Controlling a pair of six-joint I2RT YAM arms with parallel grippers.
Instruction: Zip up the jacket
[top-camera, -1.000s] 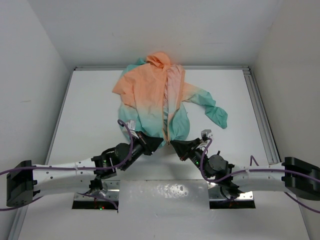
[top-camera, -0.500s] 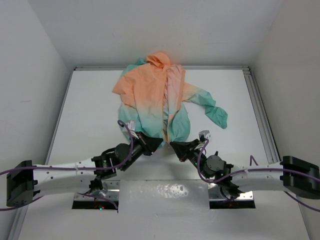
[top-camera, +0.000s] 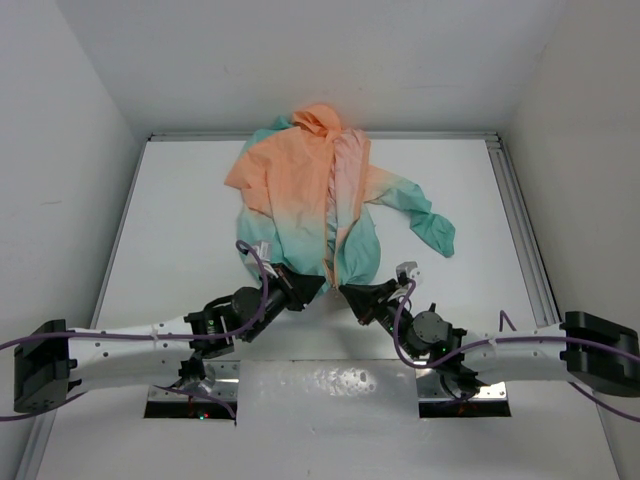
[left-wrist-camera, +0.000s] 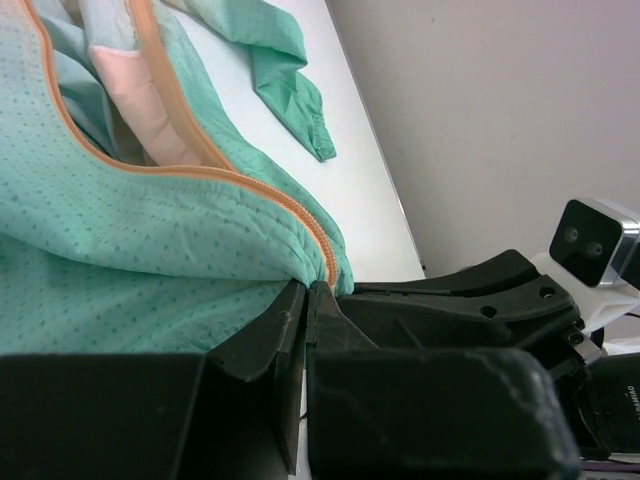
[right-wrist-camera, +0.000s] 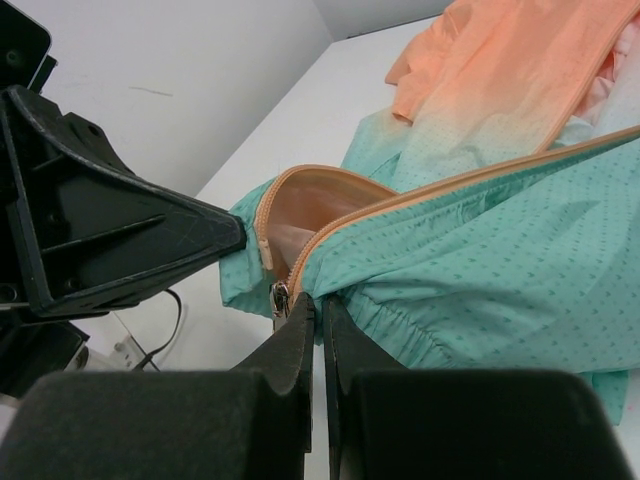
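Observation:
The jacket (top-camera: 300, 190) lies on the table, hood at the far side, peach-orange top fading to a teal hem near me, front open. My left gripper (top-camera: 318, 284) is shut on the teal hem of one front panel, beside the orange zipper tape (left-wrist-camera: 300, 215). My right gripper (top-camera: 347, 292) is shut on the hem of the other panel (right-wrist-camera: 470, 270), right next to the metal zipper slider (right-wrist-camera: 279, 298). The two grippers sit close together at the bottom of the zipper. The left gripper's black fingers (right-wrist-camera: 130, 240) show in the right wrist view.
One teal-cuffed sleeve (top-camera: 432, 222) stretches out to the right on the white table (top-camera: 180, 220). Raised rails run along the table's right side (top-camera: 520, 220) and far edge. White walls stand close on three sides.
My right gripper has barely moved, and the two hem corners are still close together. The left arm has barely moved.

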